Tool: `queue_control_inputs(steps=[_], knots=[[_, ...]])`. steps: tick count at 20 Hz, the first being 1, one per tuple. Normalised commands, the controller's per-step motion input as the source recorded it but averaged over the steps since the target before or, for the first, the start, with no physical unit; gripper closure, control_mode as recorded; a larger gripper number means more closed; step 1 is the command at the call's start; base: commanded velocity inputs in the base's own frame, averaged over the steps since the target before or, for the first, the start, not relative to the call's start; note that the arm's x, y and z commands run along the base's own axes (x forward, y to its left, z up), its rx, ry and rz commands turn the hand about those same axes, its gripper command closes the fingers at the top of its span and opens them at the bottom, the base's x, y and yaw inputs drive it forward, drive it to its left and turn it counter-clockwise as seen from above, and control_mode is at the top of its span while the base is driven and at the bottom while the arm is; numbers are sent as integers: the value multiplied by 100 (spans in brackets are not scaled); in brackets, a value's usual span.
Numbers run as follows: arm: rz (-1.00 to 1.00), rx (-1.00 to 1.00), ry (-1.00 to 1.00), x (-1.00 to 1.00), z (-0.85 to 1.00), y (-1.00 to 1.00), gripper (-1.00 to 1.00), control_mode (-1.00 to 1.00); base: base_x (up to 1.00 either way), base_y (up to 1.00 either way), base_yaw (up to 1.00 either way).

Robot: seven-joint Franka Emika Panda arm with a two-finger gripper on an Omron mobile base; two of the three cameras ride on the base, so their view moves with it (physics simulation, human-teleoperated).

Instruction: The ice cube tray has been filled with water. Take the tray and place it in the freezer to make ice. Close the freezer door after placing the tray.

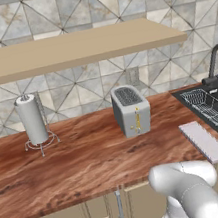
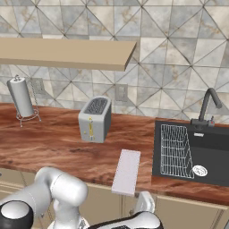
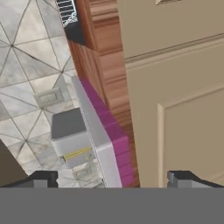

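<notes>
Wood-grain tabletop (image 1: 84, 161) takes up most of the scene, with the black sink (image 2: 214, 147) set into it off to the right and a wire rack (image 2: 175, 150) sitting down in the basin. Next biggest is the grey toaster (image 1: 131, 109), parked back toward the tiled wall, probably just out of the working area, and the paper towel roll (image 1: 32, 119) stands well apart on the far left. The ice cube tray (image 2: 127, 171) lies flat between the toaster and the sink, right at the front edge with its near end poking slightly over the cabinets, which looks handy for a grab from the front. The hand (image 3: 113, 178) sits low, down by the cabinet front just under that overhanging end, fingers spread wide and holding nothing, so I'd guess it's lining up on the tray's magenta edge.
</notes>
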Motion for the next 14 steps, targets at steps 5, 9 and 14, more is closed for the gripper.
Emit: queue_control_inputs(steps=[5, 9, 14], knots=[[0, 2, -8, 4, -9, 28, -100, -100, 0, 0, 0], [0, 1, -2, 4, -17, 24, -100, -100, 0, 0, 0], [-4, 0, -2, 13, -9, 16, -100, -100, 0, 0, 0]])
